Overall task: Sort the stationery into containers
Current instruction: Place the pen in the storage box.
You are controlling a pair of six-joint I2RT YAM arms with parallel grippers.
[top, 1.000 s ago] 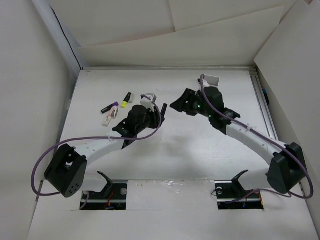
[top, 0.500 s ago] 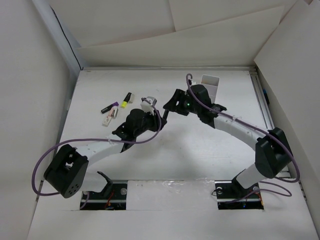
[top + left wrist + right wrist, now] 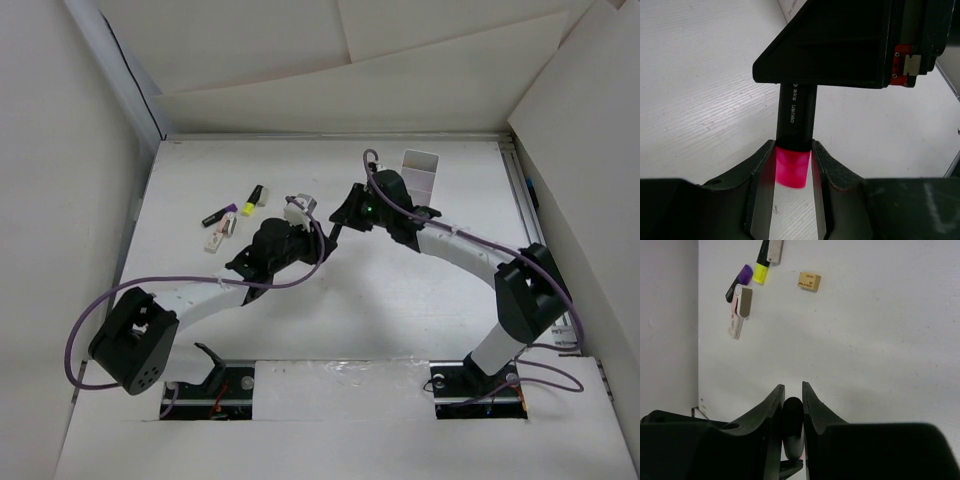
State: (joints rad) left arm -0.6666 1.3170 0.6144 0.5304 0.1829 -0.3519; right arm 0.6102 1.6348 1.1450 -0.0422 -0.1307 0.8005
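A pink highlighter point(image 3: 791, 167) with a black cap point(image 3: 796, 115) hangs above the table between the two arms. My left gripper point(image 3: 792, 150) is shut on its pink end. My right gripper point(image 3: 790, 392) faces it from the other side, jaws pressed against the black cap point(image 3: 793, 422). In the top view the two grippers meet near the table's middle, left gripper point(image 3: 315, 228) and right gripper point(image 3: 338, 218). The white container point(image 3: 420, 172) stands behind the right arm at the back. On the table lie a yellow highlighter point(image 3: 761, 267), a purple one point(image 3: 740, 282) and a tan eraser point(image 3: 809, 281).
A white and tan flat item point(image 3: 737, 310) lies beside the purple highlighter. The loose pieces, among them the yellow highlighter point(image 3: 252, 198), are grouped at the left back of the table. White walls enclose the table on the left, back and right.
The right arm swung left to the left gripper and its jaws closed on the black cap. The left arm stayed put, still holding the pink end.
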